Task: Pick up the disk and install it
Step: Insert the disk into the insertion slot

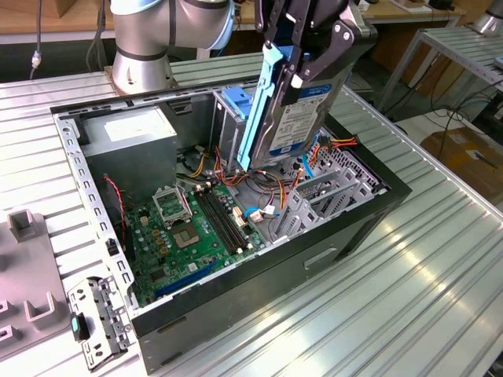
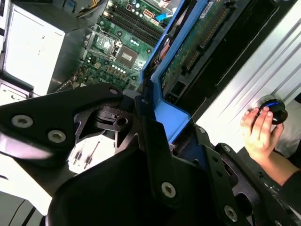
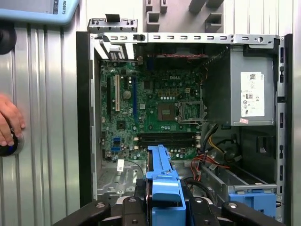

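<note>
Nearest in the exterior view, a small metal bracket lies on the ribbed table just beside the front corner of the open computer case. Inside the case the green motherboard lies flat. Past it a tangle of red and orange cables crowds the floor of the case. Over those cables the gripper is clamped on the disk, gripping its flat faces. The disk hangs steeply tilted, label side out, with its lower end still above the cables beside the blue-fronted drive cage. The disk hides part of the cage. Further back sit the grey power supply and the arm's base, which the frame cuts off. In the second wrist view a hand rests on a round black knob outside the case
</note>
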Robot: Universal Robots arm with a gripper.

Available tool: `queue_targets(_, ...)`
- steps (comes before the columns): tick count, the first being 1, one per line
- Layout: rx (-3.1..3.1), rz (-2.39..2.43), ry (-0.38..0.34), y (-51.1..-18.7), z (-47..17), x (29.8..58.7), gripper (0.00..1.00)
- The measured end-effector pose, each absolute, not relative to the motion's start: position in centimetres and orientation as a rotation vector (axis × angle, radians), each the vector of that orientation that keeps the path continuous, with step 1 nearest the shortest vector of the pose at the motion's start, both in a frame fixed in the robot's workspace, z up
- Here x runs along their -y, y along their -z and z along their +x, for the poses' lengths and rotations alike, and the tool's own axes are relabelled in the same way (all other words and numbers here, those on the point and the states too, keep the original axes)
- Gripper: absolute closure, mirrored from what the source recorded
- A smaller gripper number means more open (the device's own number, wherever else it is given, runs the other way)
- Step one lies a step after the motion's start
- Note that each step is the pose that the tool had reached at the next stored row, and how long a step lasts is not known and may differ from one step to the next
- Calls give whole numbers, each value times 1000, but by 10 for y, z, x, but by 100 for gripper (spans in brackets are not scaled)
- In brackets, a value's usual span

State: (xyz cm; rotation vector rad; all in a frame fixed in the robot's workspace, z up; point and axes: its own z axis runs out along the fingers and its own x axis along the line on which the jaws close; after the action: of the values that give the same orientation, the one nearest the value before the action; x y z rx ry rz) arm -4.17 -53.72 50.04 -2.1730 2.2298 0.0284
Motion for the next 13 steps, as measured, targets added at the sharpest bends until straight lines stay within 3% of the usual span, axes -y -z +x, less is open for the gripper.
queue_targets(13, -2234, -2177, -18, -490, -1, 551, 63)
